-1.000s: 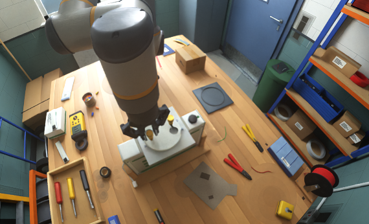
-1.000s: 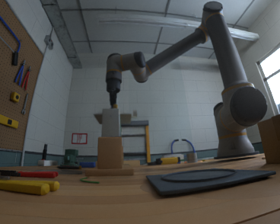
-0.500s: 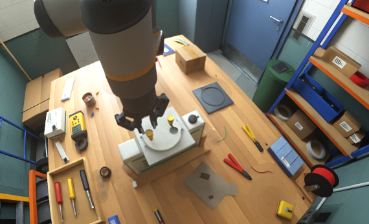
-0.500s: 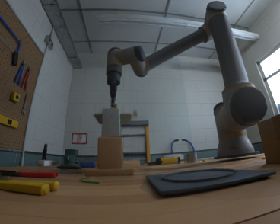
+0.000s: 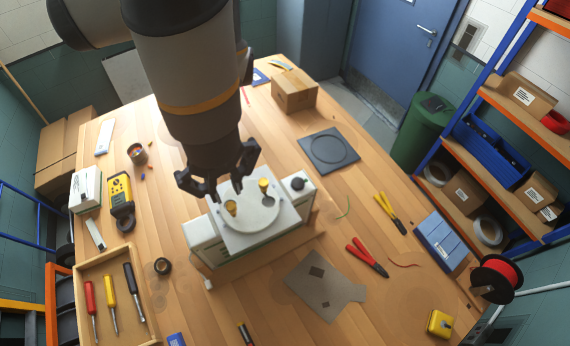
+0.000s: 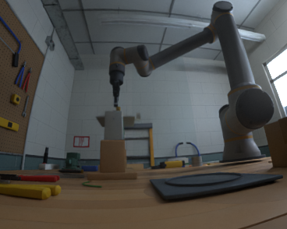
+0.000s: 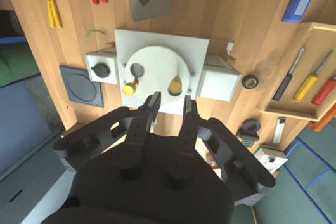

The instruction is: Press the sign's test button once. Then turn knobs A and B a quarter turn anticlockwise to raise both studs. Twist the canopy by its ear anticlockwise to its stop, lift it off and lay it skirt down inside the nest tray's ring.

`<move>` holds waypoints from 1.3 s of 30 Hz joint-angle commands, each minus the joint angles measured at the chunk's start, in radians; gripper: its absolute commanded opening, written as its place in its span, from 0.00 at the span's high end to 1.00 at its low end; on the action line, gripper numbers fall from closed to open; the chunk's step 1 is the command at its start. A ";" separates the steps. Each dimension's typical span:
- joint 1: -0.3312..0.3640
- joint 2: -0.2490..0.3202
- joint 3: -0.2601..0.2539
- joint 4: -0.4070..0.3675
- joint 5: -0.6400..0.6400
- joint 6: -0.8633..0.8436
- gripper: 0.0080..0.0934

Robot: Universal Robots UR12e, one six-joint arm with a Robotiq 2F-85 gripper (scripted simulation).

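Note:
The round white canopy (image 5: 249,207) (image 7: 157,73) sits flat on top of the sign's white housing (image 5: 247,220), which stands on a wooden block near the middle of the bench. Two yellow knobs rise from it, one (image 5: 231,207) (image 7: 175,85) on the near-left and one (image 5: 263,184) (image 7: 129,88) further right. A black test button (image 5: 297,183) (image 7: 102,70) sits on the housing's right-hand box. My gripper (image 5: 224,192) (image 7: 171,104) hangs just above the canopy's far-left rim, beside the near-left knob; it is partly open and holds nothing. The canopy's ear is hidden.
The dark nest tray (image 5: 328,150) (image 6: 215,183) with its raised ring lies flat to the right of the sign. A cardboard box (image 5: 294,91) stands further back. Pliers (image 5: 390,205), red cutters (image 5: 366,257) and a grey sheet (image 5: 323,286) lie in front.

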State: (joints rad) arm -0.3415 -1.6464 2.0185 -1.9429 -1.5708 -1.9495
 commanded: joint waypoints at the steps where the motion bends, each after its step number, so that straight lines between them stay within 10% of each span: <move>1: 0.000 0.000 -0.001 0.000 0.000 0.000 0.65; 39: 0.000 0.000 -0.001 0.000 0.000 0.142 0.65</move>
State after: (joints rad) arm -0.3415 -1.6463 2.0185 -1.9430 -1.5708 -1.8064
